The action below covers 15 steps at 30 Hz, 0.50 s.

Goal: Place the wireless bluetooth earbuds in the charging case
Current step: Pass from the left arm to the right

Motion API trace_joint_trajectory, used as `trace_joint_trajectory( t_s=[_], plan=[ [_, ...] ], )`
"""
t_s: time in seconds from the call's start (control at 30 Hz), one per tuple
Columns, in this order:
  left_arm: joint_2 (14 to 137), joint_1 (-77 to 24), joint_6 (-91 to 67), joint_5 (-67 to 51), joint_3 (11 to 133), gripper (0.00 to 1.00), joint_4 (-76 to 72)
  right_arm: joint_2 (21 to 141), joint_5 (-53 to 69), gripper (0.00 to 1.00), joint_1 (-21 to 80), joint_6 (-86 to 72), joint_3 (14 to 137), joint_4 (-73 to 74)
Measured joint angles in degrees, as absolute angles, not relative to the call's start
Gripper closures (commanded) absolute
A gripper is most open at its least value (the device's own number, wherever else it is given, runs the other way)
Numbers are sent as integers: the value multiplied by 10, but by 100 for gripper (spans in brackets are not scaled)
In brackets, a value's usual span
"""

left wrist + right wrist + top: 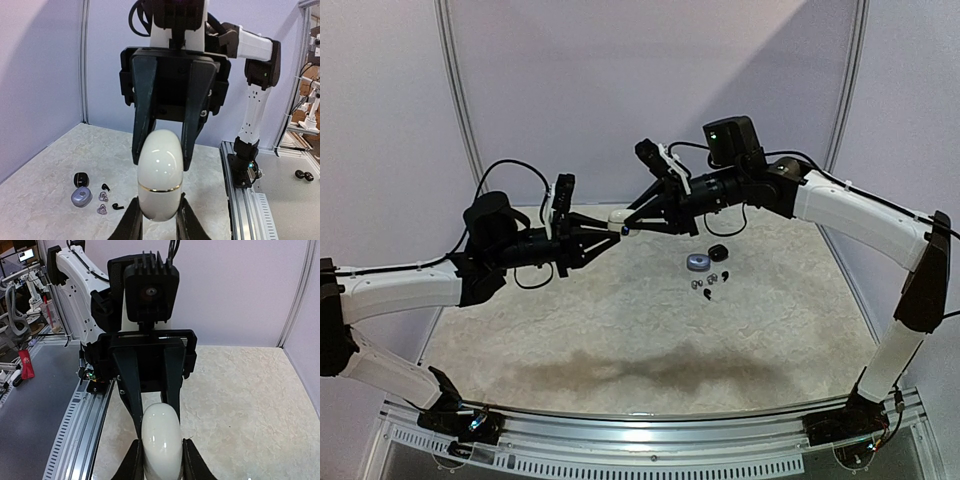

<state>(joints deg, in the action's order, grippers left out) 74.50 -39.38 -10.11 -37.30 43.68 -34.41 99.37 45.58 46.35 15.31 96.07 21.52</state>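
Plainly the step in hand is passing the white charging case [159, 175] from the left gripper to the right; its gold seam [159, 189] reads as a closed line all round; the left gripper [158, 220] is clamped tight on one end of the case, and the right gripper [161, 460] has its fingers pressed against both sides of the other end, so the two hold it between them in the air, above the table [570, 330] and clear of it; the wireless bluetooth earbuds [102, 196] lie loose on the table's right half, nearer its far edge than its near one, just beside a black case [81, 178] and a bluish-silver case [81, 196]; none is in either grip; next, I judge, the left gripper must open and let go while the right one keeps hold of the case, without letting the glossy shell slip.
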Motion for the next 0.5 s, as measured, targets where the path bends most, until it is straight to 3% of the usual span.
trace_joint_trajectory(
  t_s=[0.23, 0.27, 0.33, 0.37, 0.5],
  plan=[
    [745, -394, -102, -370, 437, 100, -345, 994, 456, 100, 463, 170, 969, 234],
    [745, -394, -102, -369, 437, 83, -345, 994, 455, 100, 463, 171, 969, 235],
    [745, -395, -102, -364, 437, 13, -345, 994, 454, 100, 463, 172, 969, 236],
    [745, -396, -104, -358, 437, 3, -345, 994, 452, 100, 463, 172, 970, 236],
    [745, -397, -104, -295, 437, 1, -348, 994, 434, 100, 447, 136, 971, 235]
  ],
)
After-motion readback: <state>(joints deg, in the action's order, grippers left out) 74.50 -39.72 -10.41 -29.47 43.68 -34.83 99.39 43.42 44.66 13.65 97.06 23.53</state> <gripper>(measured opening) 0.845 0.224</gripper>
